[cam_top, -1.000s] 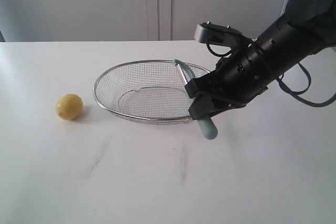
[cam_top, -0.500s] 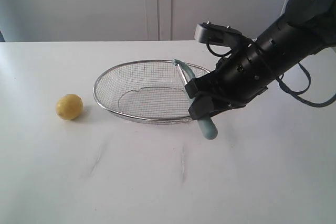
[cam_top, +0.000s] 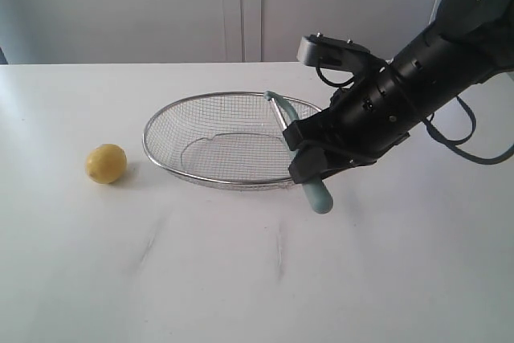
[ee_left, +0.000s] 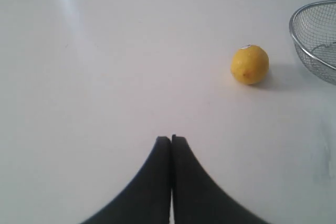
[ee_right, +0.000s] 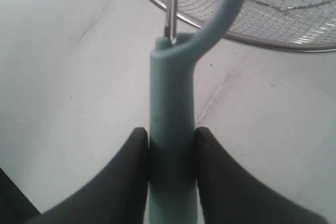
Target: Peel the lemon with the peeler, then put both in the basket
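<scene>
Peeler [cam_top: 319, 196] clamped mid-handle in right gripper [cam_top: 310, 163], tilted, head up over basket [cam_top: 146, 139] rim, butt down near white table [cam_top: 241, 279] | lemon [cam_top: 106, 163] on table, left of basket, apart | left gripper [ee_left: 171, 142] pressed closed, empty | pale panels [cam_top: 241, 6] behind

surface: white table [cam_top: 241, 279] | on it: lemon [cam_top: 106, 163], basket [cam_top: 161, 130] | lemon near basket, apart

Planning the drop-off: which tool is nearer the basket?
Right. The right tool, gripping the peeler, sits beside the basket; the left tool is out in front of the lemon.
</scene>
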Controlling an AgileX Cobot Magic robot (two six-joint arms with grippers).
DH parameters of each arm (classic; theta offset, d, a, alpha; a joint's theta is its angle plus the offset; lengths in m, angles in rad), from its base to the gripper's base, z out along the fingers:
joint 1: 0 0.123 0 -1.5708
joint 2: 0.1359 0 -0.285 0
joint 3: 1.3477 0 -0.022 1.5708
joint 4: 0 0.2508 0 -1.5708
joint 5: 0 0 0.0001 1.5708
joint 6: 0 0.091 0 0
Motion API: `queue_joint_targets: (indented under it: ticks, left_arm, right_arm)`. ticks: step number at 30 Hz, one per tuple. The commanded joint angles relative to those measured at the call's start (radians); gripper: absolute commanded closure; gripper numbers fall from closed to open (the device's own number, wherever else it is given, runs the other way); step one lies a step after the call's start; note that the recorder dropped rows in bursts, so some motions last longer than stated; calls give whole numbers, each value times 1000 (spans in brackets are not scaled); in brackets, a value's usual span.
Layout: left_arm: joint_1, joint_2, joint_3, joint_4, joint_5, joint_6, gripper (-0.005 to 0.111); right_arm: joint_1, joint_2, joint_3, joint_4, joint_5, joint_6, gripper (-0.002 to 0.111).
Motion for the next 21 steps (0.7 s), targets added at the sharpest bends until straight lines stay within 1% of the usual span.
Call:
queue_joint_targets:
  ticks: [1, 4, 9, 17, 21]
  left_arm:
    - [-3, 77, -123, -7, 106, -8, 107]
    - [-3, 154, -193, -7, 193, -8, 107]
    - [-3, 283, -275, -7, 258, -8, 107]
    - [-3, 551, -396, -7, 337, 76, 107]
    - [-3, 698, -448, -7, 335, 116, 107]
  right_arm:
    - [-9, -12, -7, 7, -3, -12, 108]
    - [-9, -12, -7, 7, -3, -12, 108]
    - [-9, -12, -7, 7, -3, -12, 108]
    - [-9, -12, -7, 7, -7, -12, 108]
    - [-9, -12, -7, 7, -5, -12, 108]
